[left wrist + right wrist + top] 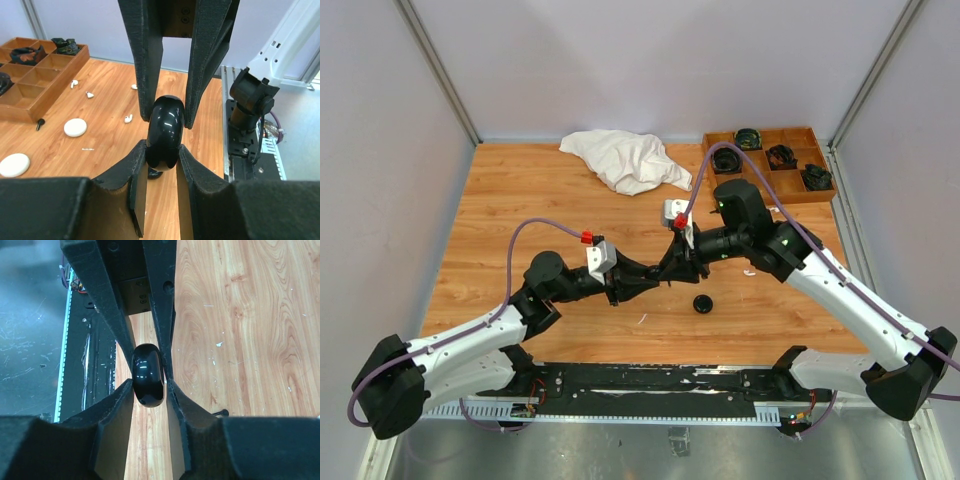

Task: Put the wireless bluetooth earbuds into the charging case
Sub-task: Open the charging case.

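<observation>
A glossy black round charging case hangs in the air above the table, pinched edge-on between my left gripper's fingertips. My right gripper faces it from the other side, and its tips flank the same case. A sliver of wood shows beside one tip, so its grip is unclear. In the top view the two grippers meet nose to nose at mid-table. Small white earbuds lie loose on the wood, and a black one lies by the tray.
A wooden compartment tray with coiled black items stands at the back right. A white cloth lies at the back. Two white round cases and a small black round piece sit on the table.
</observation>
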`<state>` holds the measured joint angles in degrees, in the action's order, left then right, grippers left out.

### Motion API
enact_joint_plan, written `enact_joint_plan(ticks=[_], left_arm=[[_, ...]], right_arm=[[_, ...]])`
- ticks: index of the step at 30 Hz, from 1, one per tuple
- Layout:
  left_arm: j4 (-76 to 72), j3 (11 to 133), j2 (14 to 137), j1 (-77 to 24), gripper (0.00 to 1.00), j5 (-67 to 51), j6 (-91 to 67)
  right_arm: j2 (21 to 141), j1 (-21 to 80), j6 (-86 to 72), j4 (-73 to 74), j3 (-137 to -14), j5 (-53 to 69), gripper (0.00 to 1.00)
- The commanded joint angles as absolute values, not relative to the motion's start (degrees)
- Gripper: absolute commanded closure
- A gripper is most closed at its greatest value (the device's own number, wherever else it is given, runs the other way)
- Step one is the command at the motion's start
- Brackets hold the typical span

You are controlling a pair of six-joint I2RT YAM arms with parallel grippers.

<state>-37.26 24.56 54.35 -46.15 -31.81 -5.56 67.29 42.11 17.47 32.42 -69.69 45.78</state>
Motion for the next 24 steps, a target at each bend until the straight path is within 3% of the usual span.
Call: enact_joint_plan(ticks=[1, 17, 21, 24], left_arm=[[-39.8, 23.6, 53.3, -46.2, 1.00, -33.1, -0.9], [-39.7, 19.4, 48.9, -46.3, 1.00, -35.6, 5.0], [-39.8, 18.4, 48.4, -46.2, 1.00, -32.8, 3.8], [-40.4, 16.6, 48.1, -46.3, 1.00, -27.4, 1.6]], right_arm=[[66.1, 43.1, 17.3, 31.4, -71.0, 42.7, 0.65], [67.7, 43.0, 14.7, 29.7, -71.3, 36.2, 0.61], [68.7, 43.0, 13.4, 29.7, -71.7, 35.4, 0.59], [68.3, 43.0, 13.2, 29.6, -71.5, 33.4, 0.52]])
